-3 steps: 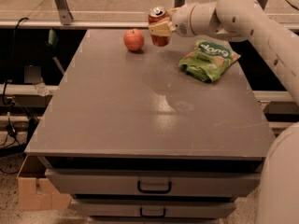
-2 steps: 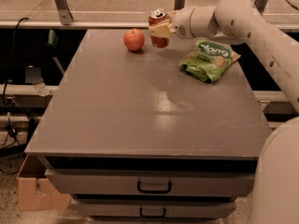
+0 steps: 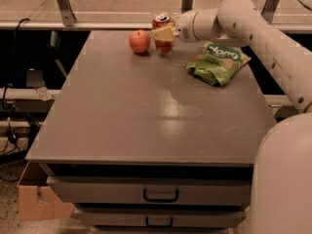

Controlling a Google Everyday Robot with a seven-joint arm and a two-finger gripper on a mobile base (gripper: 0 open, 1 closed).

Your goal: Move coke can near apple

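The coke can (image 3: 161, 23), red with a silver top, stands upright at the far edge of the grey table (image 3: 146, 111). The apple (image 3: 139, 41), round and red-orange, sits just left of the can with a small gap between them. My gripper (image 3: 163, 34) reaches in from the right and its pale fingers (image 3: 164, 33) are opening around the can's middle. The white arm (image 3: 253, 28) stretches back to the right edge of the view. The can's lower part rests at or just above the tabletop; I cannot tell which.
A green snack bag (image 3: 218, 62) lies on the table to the right of the can, under the arm. Metal rails and posts (image 3: 63, 4) run behind the table's far edge. Drawers (image 3: 161, 194) are below the front edge. A cardboard box (image 3: 36, 199) sits on the floor at left.
The gripper with the can has stayed beside the apple; it has moved down a little and slightly closer to the apple. The apple and the bag have not moved.
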